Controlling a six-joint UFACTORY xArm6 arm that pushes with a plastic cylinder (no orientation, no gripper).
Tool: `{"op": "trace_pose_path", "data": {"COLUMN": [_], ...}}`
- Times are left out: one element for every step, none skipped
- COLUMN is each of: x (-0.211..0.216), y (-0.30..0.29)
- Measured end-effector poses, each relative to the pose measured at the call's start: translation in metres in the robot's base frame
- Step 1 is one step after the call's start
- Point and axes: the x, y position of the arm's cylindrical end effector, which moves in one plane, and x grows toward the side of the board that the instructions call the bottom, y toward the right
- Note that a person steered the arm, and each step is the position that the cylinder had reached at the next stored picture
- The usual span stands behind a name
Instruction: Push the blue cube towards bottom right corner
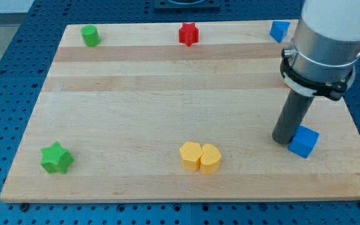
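Note:
The blue cube (304,141) lies on the wooden board (167,106) near the view's right edge, toward the bottom right. My tip (285,140) stands right at the cube's left side, touching or almost touching it. The dark rod rises from there to the grey arm body at the view's top right.
A second blue block (279,30) sits at the top right, partly beside the arm. A red star (189,34) is at top centre, a green cylinder-like block (90,35) at top left, a green star (57,157) at bottom left. Two yellow blocks (200,157) touch at bottom centre.

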Motion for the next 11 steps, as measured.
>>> {"op": "trace_pose_path", "data": {"x": [-0.001,-0.001,-0.016,-0.022,-0.021,-0.021,-0.005,0.012,0.013,0.013,0.002], "y": [0.016,0.029,0.029,0.041,0.057,0.062,0.062,0.062,0.062,0.062,0.062]}}
